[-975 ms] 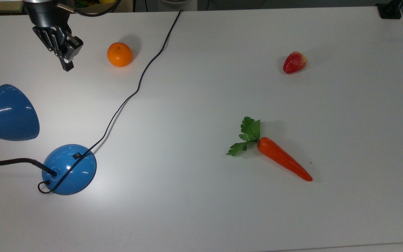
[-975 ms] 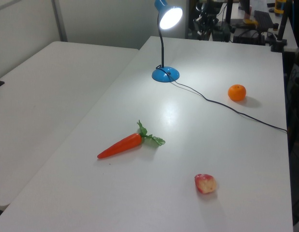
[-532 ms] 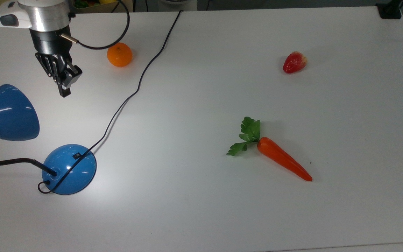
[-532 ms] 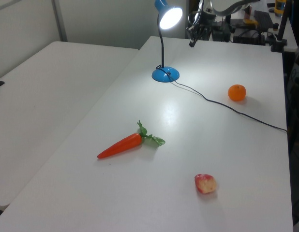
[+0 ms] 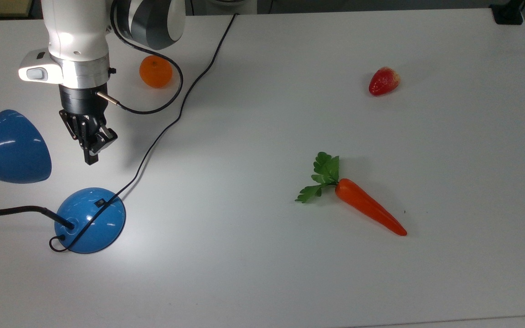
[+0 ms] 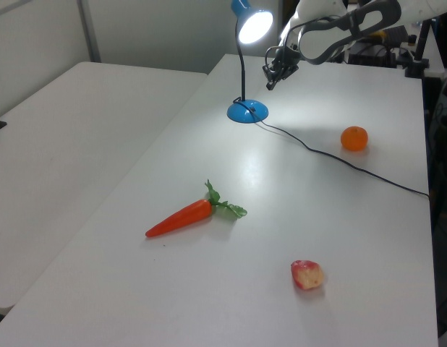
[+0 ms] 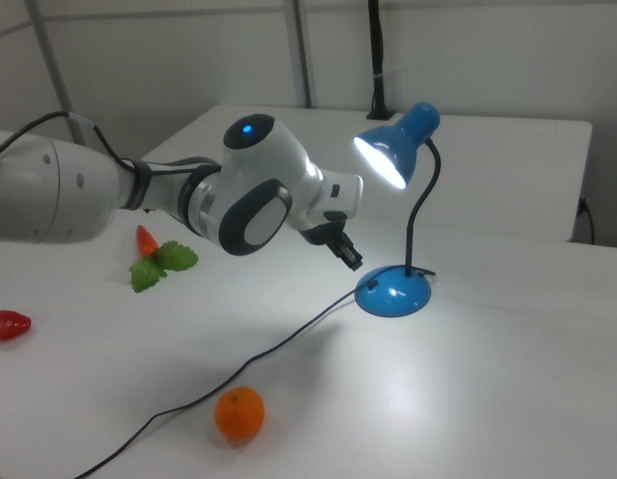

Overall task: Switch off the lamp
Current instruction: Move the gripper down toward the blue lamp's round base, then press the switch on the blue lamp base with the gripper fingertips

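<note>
Now hand [image 5: 91,157] clenched, empty, hovering nr lamp [image 5: 90,220] base; bulb lit.

we record a white surface [image 5: 262,282] carrying the lit lamp [image 5: 90,220] with its cord [image 5: 185,98], an orange [image 5: 155,71], a strawberry [image 5: 383,81] and a carrot [image 5: 367,207].

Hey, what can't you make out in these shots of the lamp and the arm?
- Lamp shade: cut off by the top view's left edge.
- Switch position: too small in the top view to read on or off.
- Cord: runs off the table's far edge in the top view; its plug is out of frame.
- Carrot: partly behind the arm in the right view.
</note>
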